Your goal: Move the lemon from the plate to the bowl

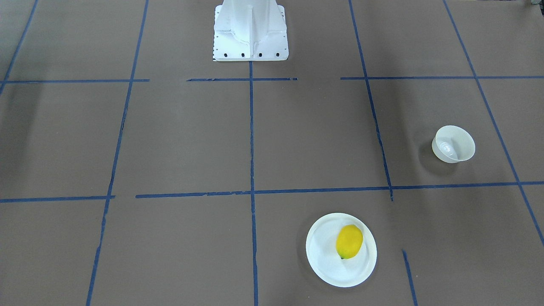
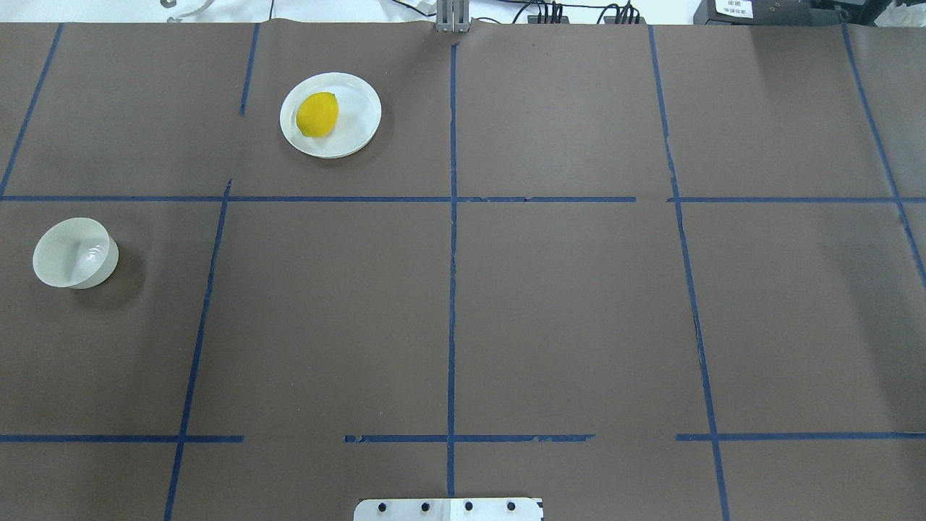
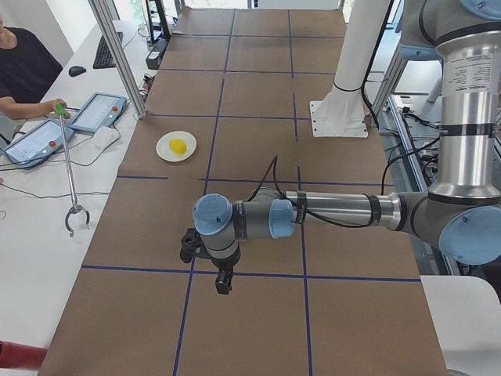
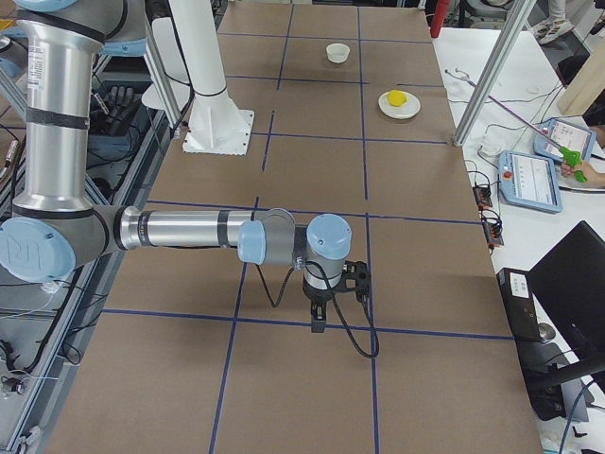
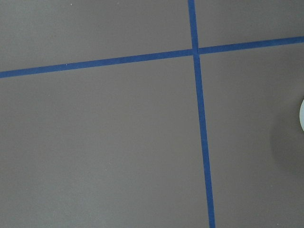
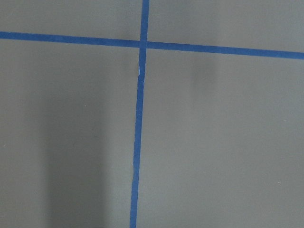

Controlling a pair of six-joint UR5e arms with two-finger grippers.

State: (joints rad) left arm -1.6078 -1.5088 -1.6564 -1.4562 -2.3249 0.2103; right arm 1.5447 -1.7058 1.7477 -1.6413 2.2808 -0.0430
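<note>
The yellow lemon (image 1: 349,241) lies on the flat white plate (image 1: 327,265), on the operators' side of the table. It also shows in the overhead view (image 2: 317,114) on the plate (image 2: 359,119). The small deep white bowl (image 1: 453,143) (image 2: 74,253) stands empty on the robot's left side, apart from the plate. My left gripper (image 3: 223,287) hangs over bare table, far from both; I cannot tell if it is open or shut. My right gripper (image 4: 318,326) hangs over bare table at the opposite end; I cannot tell its state either.
The white robot base (image 1: 250,32) stands at mid-table. Blue tape lines (image 2: 452,289) grid the brown surface. At the table's edge an operator holds a long grabber stick (image 3: 69,176), beside tablets (image 3: 98,111) and a metal post (image 3: 117,55).
</note>
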